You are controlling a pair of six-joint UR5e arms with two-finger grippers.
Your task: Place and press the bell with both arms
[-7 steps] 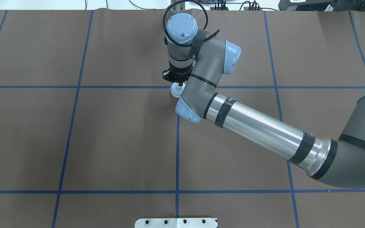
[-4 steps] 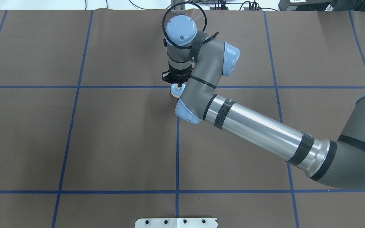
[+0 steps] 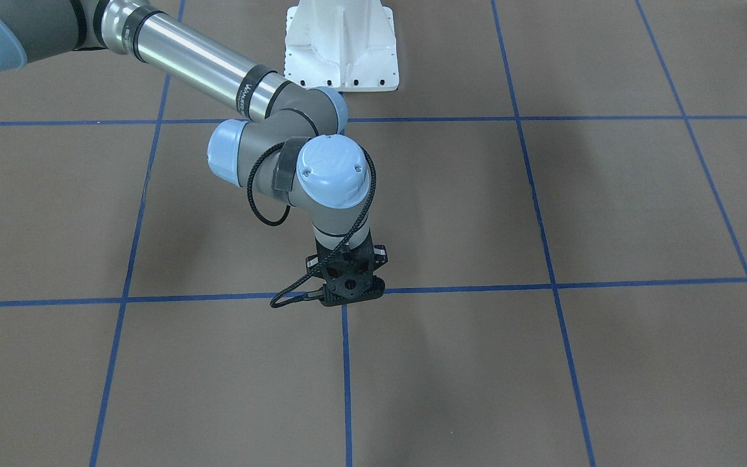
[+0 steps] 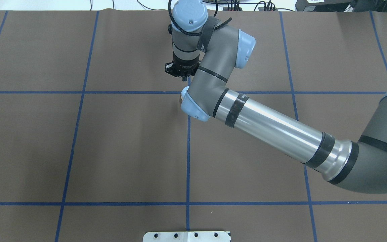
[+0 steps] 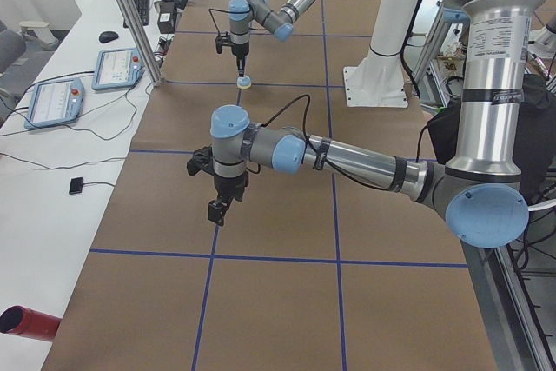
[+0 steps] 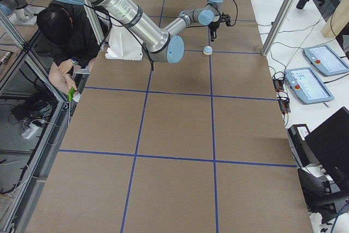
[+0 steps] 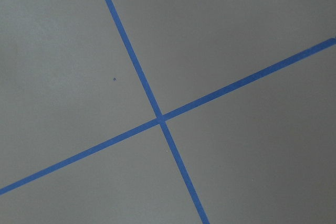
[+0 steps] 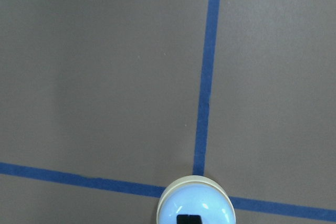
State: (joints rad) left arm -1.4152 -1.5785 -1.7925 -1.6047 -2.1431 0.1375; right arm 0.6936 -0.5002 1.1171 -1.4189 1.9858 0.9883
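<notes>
The light-blue bell [image 8: 194, 205] with its beige base ring stands on the brown mat at a blue tape crossing; it also shows in the exterior left view [image 5: 246, 82] and the exterior right view [image 6: 208, 50]. The right arm's elbow cap partly hides it in the overhead view. My right gripper [image 4: 183, 78] hangs just above the bell, apart from it; its wrist view shows one black tip [image 8: 189, 219] over the dome, fingers together. My left gripper [image 5: 215, 213] points down over bare mat far from the bell. I cannot tell if it is open or shut.
The white bolted pedestal [image 3: 341, 45] stands at the robot's side of the mat. Blue tape lines [image 7: 160, 119] grid the mat. Teach pendants [image 5: 122, 67] lie on the side table, a red cylinder [image 5: 24, 322] near its end. A person [image 6: 65, 31] sits behind the robot.
My right gripper has lifted off the bell's button and drawn up and toward the far edge of the table. The bell has stayed in place.
</notes>
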